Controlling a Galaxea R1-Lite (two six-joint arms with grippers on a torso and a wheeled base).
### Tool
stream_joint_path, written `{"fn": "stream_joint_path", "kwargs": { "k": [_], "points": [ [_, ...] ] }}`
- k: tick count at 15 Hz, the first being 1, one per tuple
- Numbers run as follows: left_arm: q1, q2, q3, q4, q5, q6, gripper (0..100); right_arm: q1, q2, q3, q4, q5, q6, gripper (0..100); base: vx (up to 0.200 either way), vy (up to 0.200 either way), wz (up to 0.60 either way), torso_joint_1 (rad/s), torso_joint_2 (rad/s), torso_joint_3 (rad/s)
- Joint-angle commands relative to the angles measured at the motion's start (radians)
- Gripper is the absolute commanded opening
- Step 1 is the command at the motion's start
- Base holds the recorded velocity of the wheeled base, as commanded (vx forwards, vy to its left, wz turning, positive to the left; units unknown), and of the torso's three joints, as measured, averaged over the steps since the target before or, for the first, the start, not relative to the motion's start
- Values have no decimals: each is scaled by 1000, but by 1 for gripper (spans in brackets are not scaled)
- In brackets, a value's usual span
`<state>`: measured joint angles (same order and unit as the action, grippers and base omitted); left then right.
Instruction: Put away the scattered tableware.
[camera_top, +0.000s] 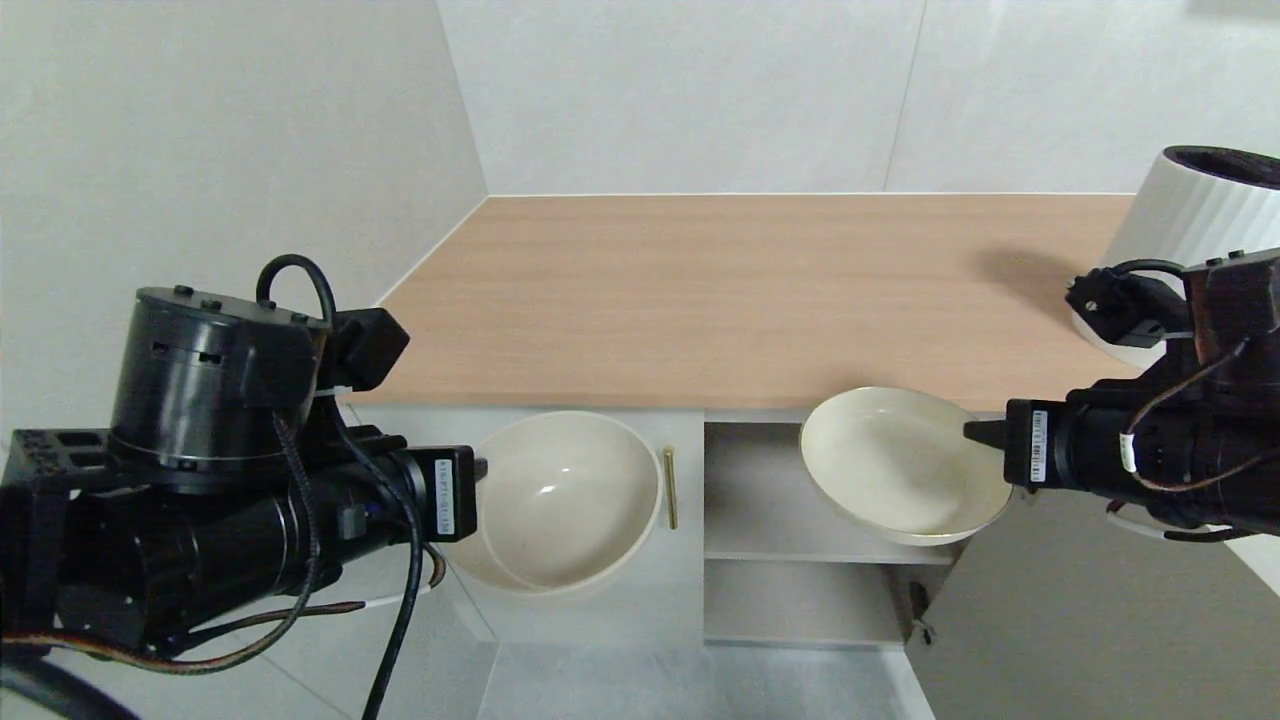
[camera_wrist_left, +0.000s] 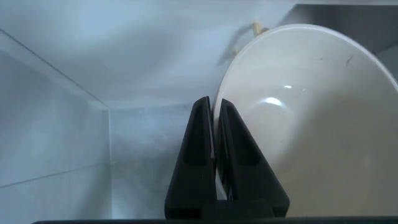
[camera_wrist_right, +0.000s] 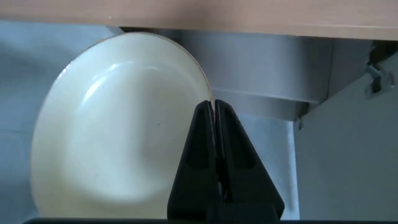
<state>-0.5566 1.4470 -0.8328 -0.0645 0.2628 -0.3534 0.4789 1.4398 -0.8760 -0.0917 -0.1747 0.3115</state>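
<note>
My left gripper (camera_top: 480, 468) is shut on the rim of a deep cream bowl (camera_top: 565, 500), held in the air before the closed left cabinet door. In the left wrist view the black fingers (camera_wrist_left: 214, 127) pinch the bowl (camera_wrist_left: 311, 124) at its edge. My right gripper (camera_top: 970, 432) is shut on the rim of a shallow cream plate (camera_top: 900, 465), held tilted before the open cabinet compartment (camera_top: 760, 490). The right wrist view has the plate (camera_wrist_right: 118, 124) clamped between the fingers (camera_wrist_right: 213, 121), just under the counter edge.
The wooden countertop (camera_top: 740, 290) stretches behind, bare but for a white ribbed container (camera_top: 1190, 225) at the far right. The cabinet has an inner shelf (camera_top: 770, 552), a gold handle (camera_top: 670, 487) on the closed left door and an open door (camera_top: 1080, 620) on the right.
</note>
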Motion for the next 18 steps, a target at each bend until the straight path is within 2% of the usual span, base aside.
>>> {"fn": "stream_joint_path", "kwargs": {
  "k": [1, 9, 13, 15, 18],
  "points": [
    [-3, 6, 1, 0, 1, -1, 0, -16, 27, 3, -17, -2, 0, 0, 0, 0, 0, 0, 0, 0],
    [-3, 6, 3, 0, 1, 1, 0, -28, 31, 26, -40, 1, -8, 0, 0, 0, 0, -8, 20, 13],
    [-3, 9, 6, 0, 1, 4, 0, -23, 13, 112, -86, 30, -146, 0, 0, 0, 0, -167, 405, 233],
    [-3, 12, 6, 0, 1, 4, 0, -23, 13, 143, -149, 37, -150, 0, 0, 0, 0, -193, 471, 278],
    [-3, 16, 7, 0, 1, 4, 0, -22, 17, 147, -158, 37, -152, 0, 0, 0, 0, -185, 479, 284]
  ]
}}
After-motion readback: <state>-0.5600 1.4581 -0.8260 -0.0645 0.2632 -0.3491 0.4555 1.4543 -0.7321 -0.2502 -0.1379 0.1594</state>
